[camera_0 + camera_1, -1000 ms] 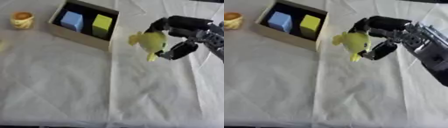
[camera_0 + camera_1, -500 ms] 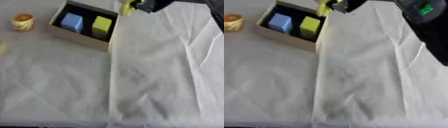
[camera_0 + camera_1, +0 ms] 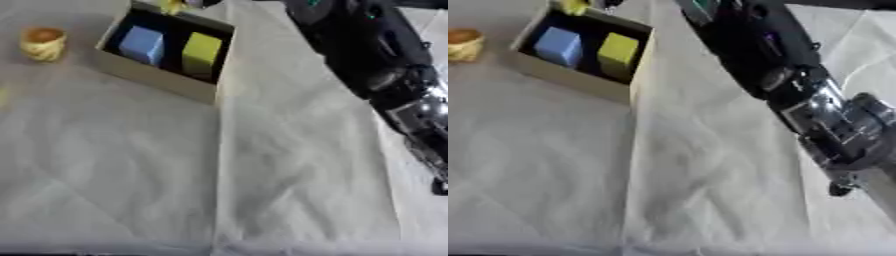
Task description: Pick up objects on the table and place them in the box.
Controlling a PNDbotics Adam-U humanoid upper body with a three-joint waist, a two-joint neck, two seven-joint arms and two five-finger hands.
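The cardboard box (image 3: 150,79) stands at the upper left, with a blue cube (image 3: 141,44) and a yellow-green cube (image 3: 201,50) inside. My right arm (image 3: 367,55) reaches from the right edge up across the table to the top edge. Only a dark sliver of my right hand (image 3: 203,2) shows there, above the box's far rim. A yellow toy (image 3: 171,6) sits against that sliver, mostly cut off by the top edge, and the hand is shut on it. The left hand appears in neither view.
A small yellow and orange cup-shaped thing (image 3: 42,42) stands left of the box. A creased white cloth (image 3: 262,180) covers the table, with a long fold running down its middle.
My right hand has carried the yellow toy from right of the box up and leftward to above the box's far rim. The arm now stretches across the upper right.
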